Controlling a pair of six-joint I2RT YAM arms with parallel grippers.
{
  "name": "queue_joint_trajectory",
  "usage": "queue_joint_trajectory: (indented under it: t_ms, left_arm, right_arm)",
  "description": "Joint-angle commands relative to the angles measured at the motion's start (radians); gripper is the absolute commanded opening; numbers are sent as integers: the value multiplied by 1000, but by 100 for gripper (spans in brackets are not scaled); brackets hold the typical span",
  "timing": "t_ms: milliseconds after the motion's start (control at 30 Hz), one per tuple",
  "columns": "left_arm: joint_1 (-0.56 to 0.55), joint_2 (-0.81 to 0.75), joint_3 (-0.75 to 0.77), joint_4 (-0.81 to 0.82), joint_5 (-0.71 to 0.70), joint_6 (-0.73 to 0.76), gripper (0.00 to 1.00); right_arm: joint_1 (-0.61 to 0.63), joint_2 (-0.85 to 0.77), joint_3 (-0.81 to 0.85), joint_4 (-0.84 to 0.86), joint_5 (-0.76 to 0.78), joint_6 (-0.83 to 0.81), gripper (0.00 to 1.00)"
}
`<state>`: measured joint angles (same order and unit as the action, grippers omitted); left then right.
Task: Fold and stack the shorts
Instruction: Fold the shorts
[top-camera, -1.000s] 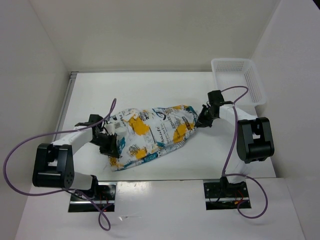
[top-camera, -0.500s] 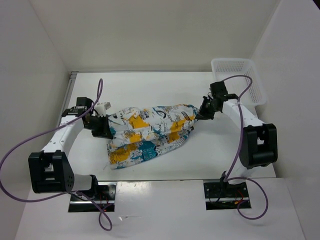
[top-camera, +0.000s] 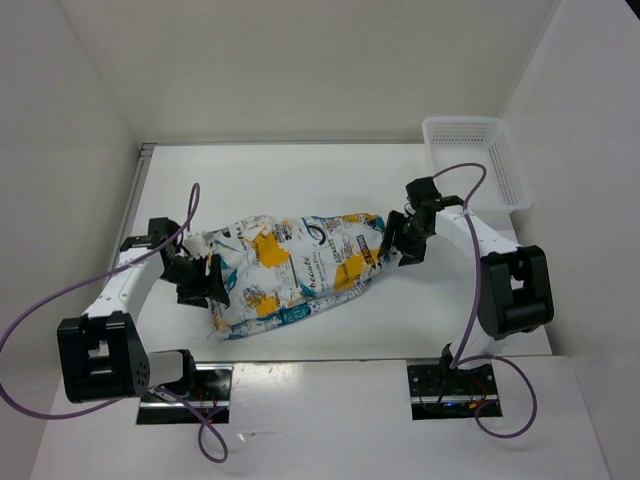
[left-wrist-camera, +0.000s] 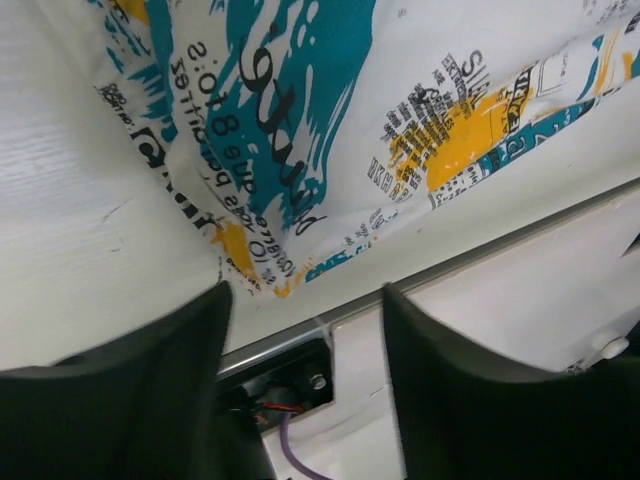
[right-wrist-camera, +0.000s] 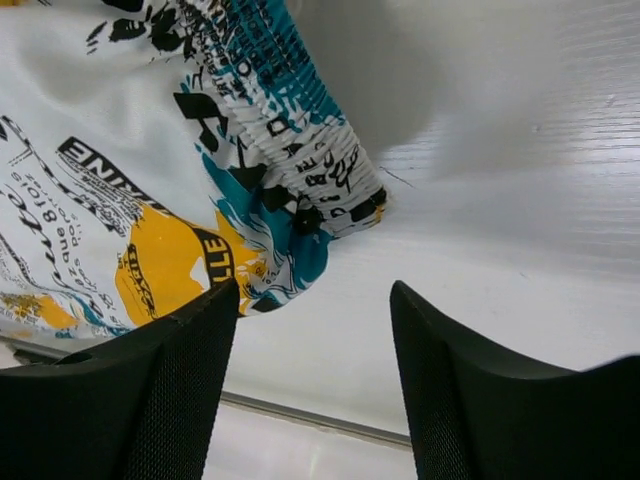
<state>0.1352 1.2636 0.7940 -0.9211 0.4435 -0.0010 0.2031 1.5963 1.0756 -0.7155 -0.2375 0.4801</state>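
Note:
The shorts (top-camera: 295, 270), white with teal, orange-yellow and black print, lie bunched lengthwise across the middle of the table. My left gripper (top-camera: 200, 280) is open at their left end and holds nothing. In the left wrist view the shorts (left-wrist-camera: 350, 110) lie beyond the open gripper (left-wrist-camera: 306, 292), apart from its black fingers (left-wrist-camera: 130, 380). My right gripper (top-camera: 398, 242) is open beside the right end. The right wrist view shows the gathered waistband of the shorts (right-wrist-camera: 130, 150) just ahead of the open gripper (right-wrist-camera: 314, 290), with bare table between the fingers (right-wrist-camera: 160, 390).
A white mesh basket (top-camera: 478, 160) stands at the back right corner. White walls close in the table on three sides. The table's near metal edge (left-wrist-camera: 480, 250) and the left arm's base plate with wiring (left-wrist-camera: 290, 385) lie on the near side of the left gripper.
Both grippers were shut on the ends of the shorts and have now opened and let go. The shorts have settled on the table, and the left gripper has moved up and a little to the left.

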Motion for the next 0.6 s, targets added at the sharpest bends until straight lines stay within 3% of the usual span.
queue_joint_trajectory:
  t_ms: [0, 67, 167, 233, 267, 300, 367, 433, 567]
  left_arm:
    - [6, -15, 69, 24, 32, 1, 74]
    - [6, -15, 125, 15, 11, 1, 72]
    - [-20, -6, 191, 48, 11, 1, 49]
    - [-32, -6, 176, 102, 49, 1, 41]
    - [-54, 26, 159, 172, 79, 1, 41]
    - [-65, 43, 145, 201, 80, 1, 44]
    - [-98, 95, 123, 284, 89, 1, 53]
    - [-108, 123, 114, 317, 89, 1, 54]
    - [-108, 204, 103, 384, 40, 1, 50]
  right_arm:
    - [1, -15, 67, -13, 69, -3, 68]
    - [1, -33, 113, -22, 134, -3, 68]
    - [1, -24, 153, 34, 173, 18, 57]
    - [-8, 11, 162, 73, 182, 18, 56]
    - [-8, 66, 175, 111, 172, 18, 60]
    - [-17, 105, 194, 111, 135, 0, 81]
    - [-27, 216, 231, 111, 94, -49, 93]
    - [-27, 263, 241, 111, 52, -101, 100]
    - [-27, 304, 202, 168, -55, -144, 100]
